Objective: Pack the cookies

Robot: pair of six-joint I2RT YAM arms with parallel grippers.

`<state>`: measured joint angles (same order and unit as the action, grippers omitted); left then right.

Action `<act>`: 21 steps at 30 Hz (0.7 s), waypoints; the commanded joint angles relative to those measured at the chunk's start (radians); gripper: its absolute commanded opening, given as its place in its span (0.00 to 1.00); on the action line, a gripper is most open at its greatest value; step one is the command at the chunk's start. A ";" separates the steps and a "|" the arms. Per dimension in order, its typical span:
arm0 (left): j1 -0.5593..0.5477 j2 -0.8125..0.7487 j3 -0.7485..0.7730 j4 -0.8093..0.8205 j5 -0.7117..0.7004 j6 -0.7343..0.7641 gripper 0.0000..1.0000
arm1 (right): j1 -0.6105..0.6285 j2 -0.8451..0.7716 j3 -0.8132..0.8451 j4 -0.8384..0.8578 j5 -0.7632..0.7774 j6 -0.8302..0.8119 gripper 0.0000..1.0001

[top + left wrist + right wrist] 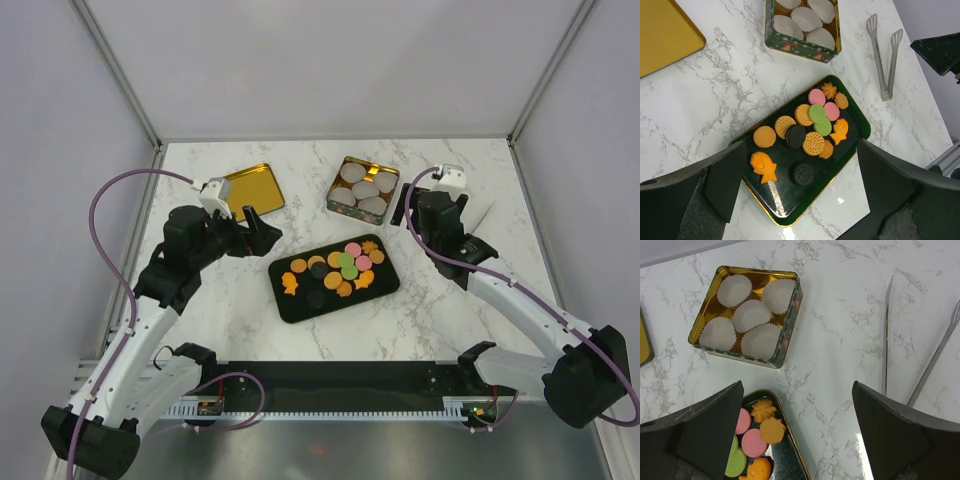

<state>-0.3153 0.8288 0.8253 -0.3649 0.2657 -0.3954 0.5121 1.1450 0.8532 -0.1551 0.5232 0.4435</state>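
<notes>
Both pairs are spread wide and hold nothing. Your left fingers [722,177] hang near the left end of the dark tray [790,205], and your right fingers [710,427] hang over bare desk [840,340] between the tin [786,345] and the tongs [884,55].

The cookies [812,125] all lie on the tray, mid-desk. None is in the tin, which sits toward the far edge, right of centre. I judge the first pick is due.

Go for a loner, such as the orange fish [763,167] or the dark round [803,174] beside it, rather than the overlapped heap. Come down straight, close on its rim, and set it flat in a paper liner [751,315].

In the left wrist view your fingers cover part of the tray's left edge. The tongs, by the right edge, are cut off in the right wrist view. Cookies low in the heap are partly hidden.
</notes>
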 commanded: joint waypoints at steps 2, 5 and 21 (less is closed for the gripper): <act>0.001 0.001 0.040 0.012 0.012 -0.014 0.99 | -0.003 0.009 0.058 -0.029 0.026 -0.022 0.98; 0.001 0.009 0.041 0.012 0.017 -0.017 0.99 | -0.003 0.036 0.101 -0.104 0.034 -0.022 0.98; 0.002 0.026 0.051 0.009 0.067 -0.031 0.99 | -0.283 0.323 0.208 -0.213 -0.077 0.009 0.98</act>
<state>-0.3153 0.8577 0.8352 -0.3660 0.2989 -0.4034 0.2447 1.4261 1.0023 -0.3481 0.4770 0.4404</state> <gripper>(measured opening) 0.990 0.982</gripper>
